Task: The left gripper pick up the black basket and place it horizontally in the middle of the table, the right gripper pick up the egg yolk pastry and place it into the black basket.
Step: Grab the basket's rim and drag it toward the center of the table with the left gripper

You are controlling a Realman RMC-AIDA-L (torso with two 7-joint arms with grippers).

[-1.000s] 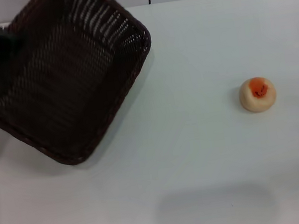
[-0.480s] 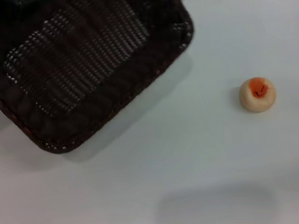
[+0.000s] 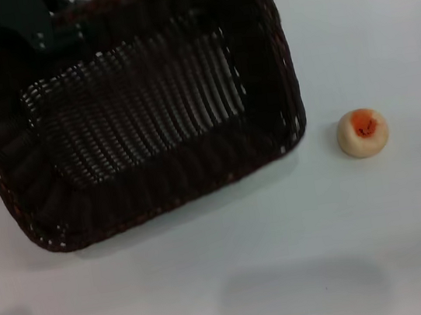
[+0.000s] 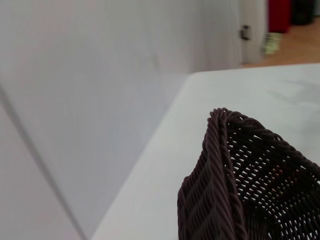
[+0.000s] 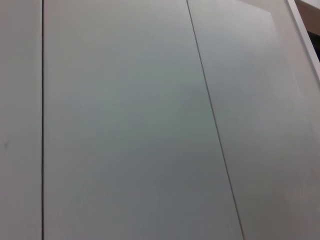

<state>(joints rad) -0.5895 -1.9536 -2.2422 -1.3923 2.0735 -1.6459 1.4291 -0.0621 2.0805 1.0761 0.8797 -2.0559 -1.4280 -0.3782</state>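
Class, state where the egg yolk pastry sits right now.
In the head view, the egg yolk pastry rests on the white table, on the robot's right, just beside the black basket, not in it.

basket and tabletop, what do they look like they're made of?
Black basket: woven wicker or rattan-like strands, possibly synthetic; dark brown-black with a slight sheen, twisted braided rim and open-weave sides clear in the left wrist view. Table: smooth plain white top, matte to faintly glossy, probably laminate or painted board; no grain or seams show.
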